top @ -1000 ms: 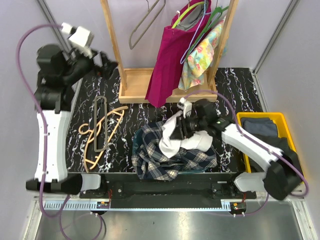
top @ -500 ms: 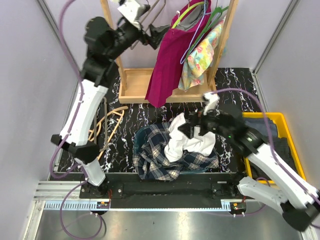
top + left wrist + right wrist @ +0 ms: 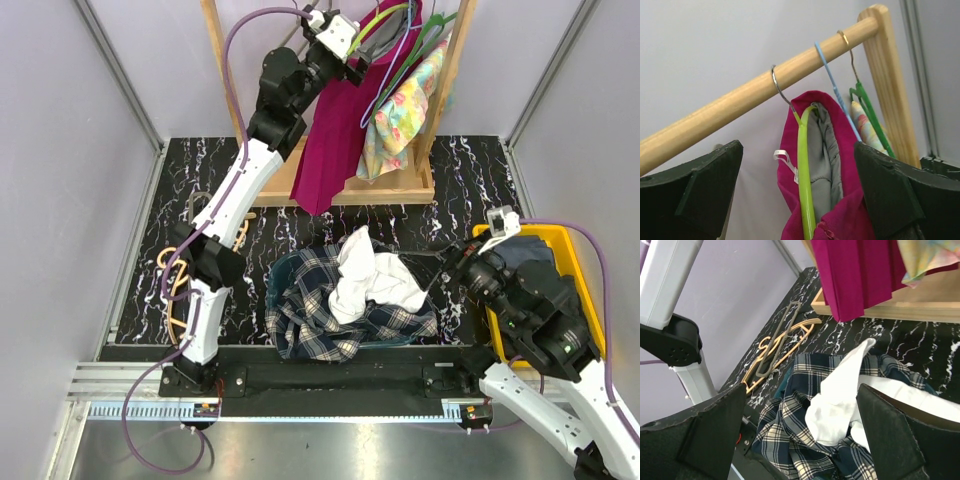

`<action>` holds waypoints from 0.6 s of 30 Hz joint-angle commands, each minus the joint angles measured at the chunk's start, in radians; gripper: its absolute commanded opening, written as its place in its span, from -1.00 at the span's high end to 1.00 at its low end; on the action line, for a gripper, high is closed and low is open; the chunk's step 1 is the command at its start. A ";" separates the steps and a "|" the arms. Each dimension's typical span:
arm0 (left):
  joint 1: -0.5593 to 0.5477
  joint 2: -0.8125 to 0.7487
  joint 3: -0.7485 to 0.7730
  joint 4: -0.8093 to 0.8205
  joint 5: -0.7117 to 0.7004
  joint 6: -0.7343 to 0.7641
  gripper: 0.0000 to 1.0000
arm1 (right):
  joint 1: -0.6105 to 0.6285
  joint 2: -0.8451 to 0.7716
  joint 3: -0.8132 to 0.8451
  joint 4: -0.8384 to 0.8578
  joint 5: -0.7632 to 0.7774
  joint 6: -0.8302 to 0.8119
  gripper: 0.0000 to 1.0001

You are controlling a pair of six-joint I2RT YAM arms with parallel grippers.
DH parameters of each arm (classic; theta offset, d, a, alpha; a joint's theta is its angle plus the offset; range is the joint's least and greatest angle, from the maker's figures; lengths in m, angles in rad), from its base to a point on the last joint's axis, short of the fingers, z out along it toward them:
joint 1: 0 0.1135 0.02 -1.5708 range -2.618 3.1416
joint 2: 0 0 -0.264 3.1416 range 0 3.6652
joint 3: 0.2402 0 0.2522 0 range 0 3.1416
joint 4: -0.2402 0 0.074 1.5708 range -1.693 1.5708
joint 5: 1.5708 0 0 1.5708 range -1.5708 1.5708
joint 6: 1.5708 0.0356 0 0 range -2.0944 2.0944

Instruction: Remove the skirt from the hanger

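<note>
Both grippers stand fully spread and empty. The left gripper hovers high at the far rack, its dark jaws framing the magenta fabric skirt. That skirt hangs from a lime-green plastic hanger, whose thin wire hook sits over the round wooden rail. The skirt looks soft, light and limp, with a matte weave and a grey lining. It should slide off if pinched at the waistband just beside the hanger's shoulder, though the smooth hanger may swing on its hook. The right gripper hangs low on the right, above the near heap of plaid and white garments.
</note>
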 commanded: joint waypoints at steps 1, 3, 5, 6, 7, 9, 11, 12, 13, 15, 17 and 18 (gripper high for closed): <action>-0.002 -0.014 0.036 0.134 -0.034 0.063 -0.98 | 0.001 -0.020 0.051 -0.056 0.085 0.022 -0.99; 0.000 -0.012 0.027 0.122 -0.040 0.065 -0.98 | 0.001 -0.012 0.062 -0.065 0.091 0.011 -0.99; 0.006 -0.015 0.021 0.099 -0.037 0.054 -0.97 | 0.000 0.008 0.076 -0.070 0.100 -0.003 -0.99; 0.009 -0.019 0.008 0.076 -0.036 0.048 -0.95 | 0.000 0.014 0.080 -0.068 0.103 -0.007 -1.00; 0.018 -0.022 -0.002 0.064 -0.034 0.042 -0.90 | 0.000 0.026 0.092 -0.065 0.111 -0.012 -0.99; 0.024 -0.031 -0.018 0.004 -0.005 0.024 -0.87 | 0.000 0.042 0.106 -0.064 0.123 -0.023 -0.99; 0.032 -0.025 -0.016 -0.107 0.032 0.014 -0.84 | 0.000 0.062 0.128 -0.059 0.136 -0.035 -0.98; 0.034 -0.023 -0.012 -0.155 0.090 0.020 -0.85 | 0.000 0.066 0.134 -0.059 0.140 -0.039 -0.98; 0.032 -0.019 -0.013 -0.197 0.107 0.028 -0.85 | 0.001 0.074 0.143 -0.054 0.143 -0.041 -0.98; 0.035 -0.020 -0.027 -0.246 0.119 0.020 -0.83 | 0.001 0.079 0.151 -0.051 0.145 -0.044 -0.97; 0.041 -0.019 -0.029 -0.260 0.121 0.002 -0.74 | 0.001 0.082 0.158 -0.048 0.146 -0.041 -0.96; 0.044 -0.020 -0.030 -0.263 0.125 -0.001 -0.68 | 0.001 0.080 0.158 -0.048 0.146 -0.038 -0.96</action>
